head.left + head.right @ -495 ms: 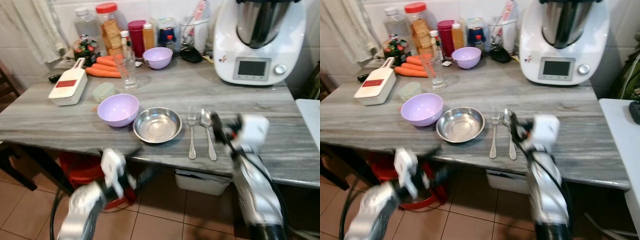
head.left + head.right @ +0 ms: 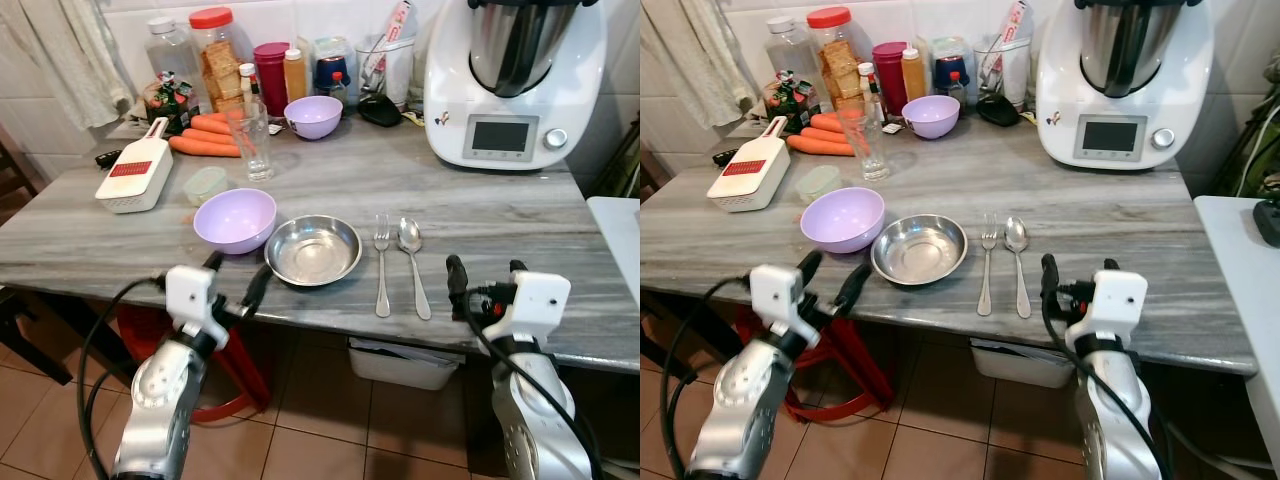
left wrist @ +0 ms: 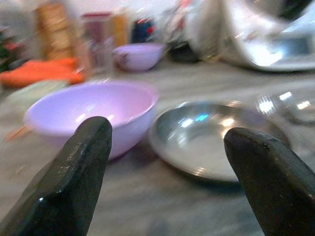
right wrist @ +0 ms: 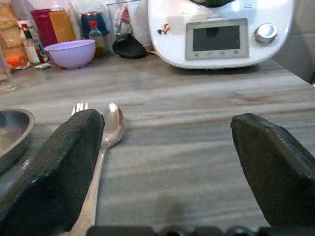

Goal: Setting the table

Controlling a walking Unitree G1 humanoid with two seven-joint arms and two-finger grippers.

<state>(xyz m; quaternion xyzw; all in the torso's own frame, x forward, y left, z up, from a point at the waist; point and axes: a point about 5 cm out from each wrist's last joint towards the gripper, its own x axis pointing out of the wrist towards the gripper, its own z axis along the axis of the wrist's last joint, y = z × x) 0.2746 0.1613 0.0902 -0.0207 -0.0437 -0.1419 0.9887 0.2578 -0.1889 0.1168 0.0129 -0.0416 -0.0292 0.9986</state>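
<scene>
On the grey desk (image 2: 520, 215) lie a lilac bowl (image 2: 236, 219), a steel bowl (image 2: 313, 250), a fork (image 2: 382, 265) and a spoon (image 2: 413, 263). Left gripper (image 2: 235, 280), fingers wide, hovers before both bowls. Right gripper (image 2: 486, 285), fingers wide, hovers just right of the spoon.

Bright, even light; blurred left-wrist view.

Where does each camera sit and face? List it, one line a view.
Head stereo pair: looks down at the table; both arms show, left gripper and right gripper at its near edge.
Left wrist: faces the lilac bowl and steel bowl between open fingers.
Right wrist: faces the spoon and food processor.
All share the steel bowl.
</scene>
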